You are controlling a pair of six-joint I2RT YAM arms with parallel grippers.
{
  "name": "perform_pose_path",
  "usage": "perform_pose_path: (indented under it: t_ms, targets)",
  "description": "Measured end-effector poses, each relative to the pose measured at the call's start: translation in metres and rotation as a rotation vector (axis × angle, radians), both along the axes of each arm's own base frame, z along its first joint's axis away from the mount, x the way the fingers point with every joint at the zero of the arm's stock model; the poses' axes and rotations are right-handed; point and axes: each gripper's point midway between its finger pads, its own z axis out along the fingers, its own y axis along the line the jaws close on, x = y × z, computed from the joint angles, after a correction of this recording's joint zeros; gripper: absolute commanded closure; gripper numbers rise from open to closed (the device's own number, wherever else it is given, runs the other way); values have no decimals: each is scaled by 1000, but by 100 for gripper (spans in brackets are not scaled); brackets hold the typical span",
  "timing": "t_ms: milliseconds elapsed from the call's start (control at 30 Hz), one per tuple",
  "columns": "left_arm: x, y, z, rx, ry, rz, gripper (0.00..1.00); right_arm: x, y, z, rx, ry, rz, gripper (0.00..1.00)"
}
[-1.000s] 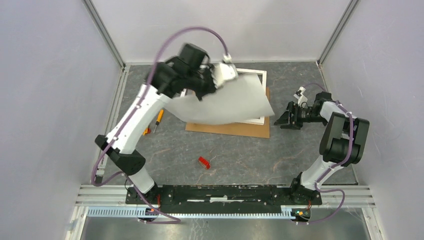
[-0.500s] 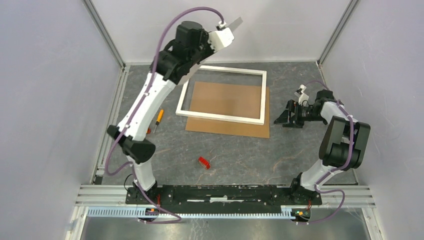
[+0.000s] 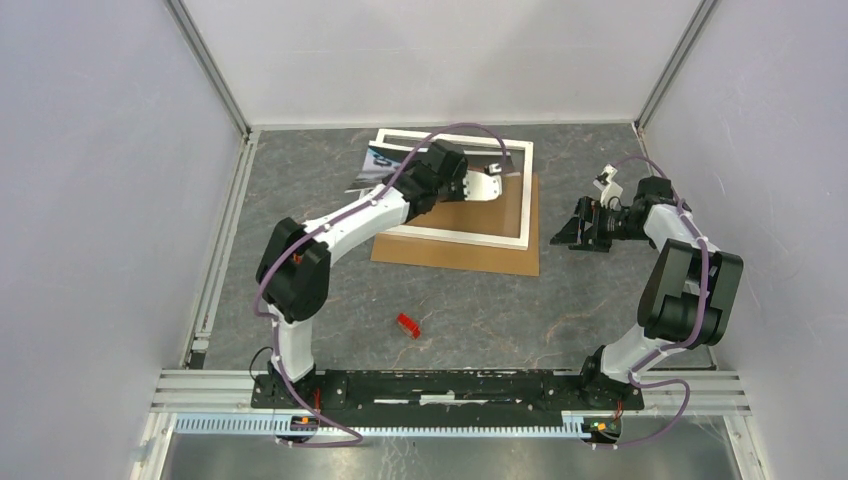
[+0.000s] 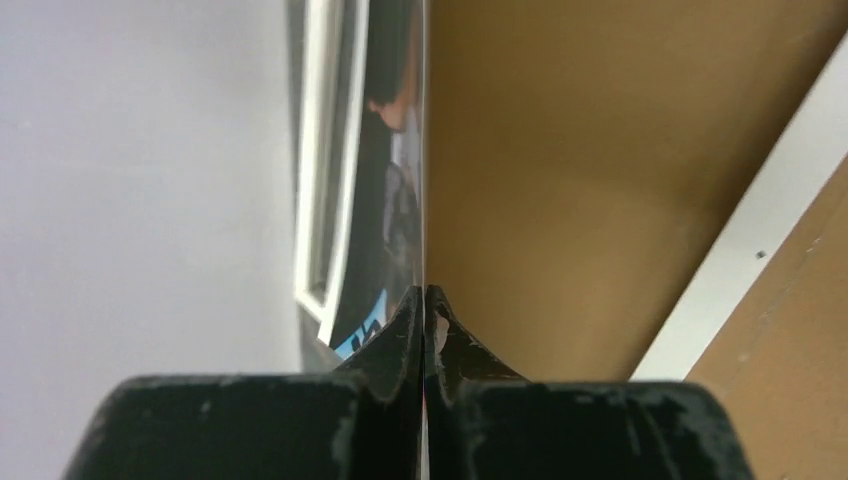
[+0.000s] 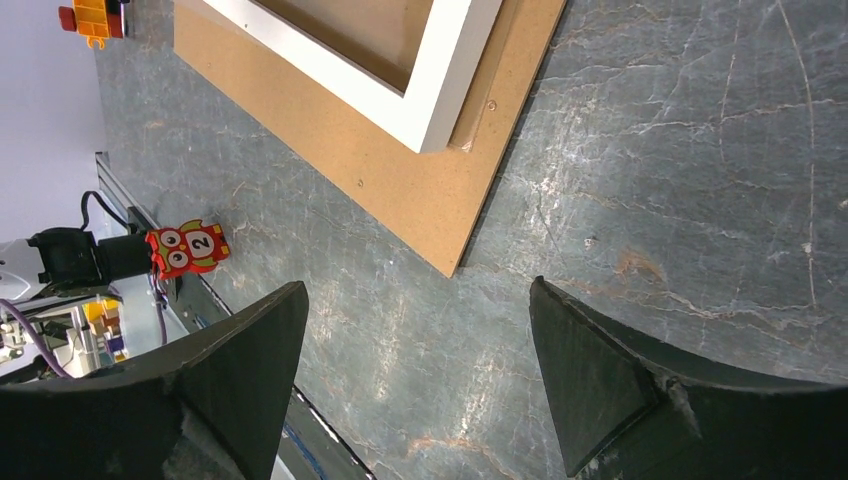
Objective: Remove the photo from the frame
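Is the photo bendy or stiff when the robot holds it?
Probably bendy: the photo seems to curve away from the left gripper pinching its edge. Likely light, since it looks paper-thin edge-on. It might crease if pushed hard.

Soft, even overhead light fills all three views and leaves only faint shadows on the desk [image 3: 470,300]. The top view is sharp. Up close in the left wrist view, the left pincer [image 4: 424,330] and the edge-on photo [image 4: 385,200] are blurred. The right pincer [image 5: 418,300] looks dark and slightly soft over crisply focused stone veining.
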Motion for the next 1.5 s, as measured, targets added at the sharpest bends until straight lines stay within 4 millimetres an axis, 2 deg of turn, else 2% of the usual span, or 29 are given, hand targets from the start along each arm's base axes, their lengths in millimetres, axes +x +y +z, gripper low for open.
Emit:
perform_pose_path:
  t_ms: [100, 200, 400, 500, 567, 667, 867, 1000, 1500]
  targets:
    - [-4, -11, -36, 5, 46, -44, 98, 0, -1, 0, -1, -2, -2, 13]
    - [-10, -19, -58, -6, 88, -87, 98, 0, -1, 0, -1, -2, -2, 12]
    - [-21, -28, -83, -25, 139, -145, 97, 0, -1, 0, -1, -3, -2, 13]
    - [-22, -32, -88, -31, 141, -156, 85, 0, -1, 0, -1, -3, -2, 13]
    - [-24, -32, -91, -31, 147, -163, 67, 1, -1, 0, -1, -3, -2, 13]
    - [-26, -32, -97, -19, 164, -172, 58, 0, -1, 0, -1, -2, -1, 12]
    - [-38, -20, -122, 47, 245, -161, 54, 0, -1, 0, -1, -2, -1, 13]
    - [-45, -16, -131, 78, 283, -160, 51, 1, -1, 0, -1, -2, -2, 13]
    - [-78, -33, -131, 76, 384, -140, 50, 0, -1, -1, 2, 2, -1, 13]
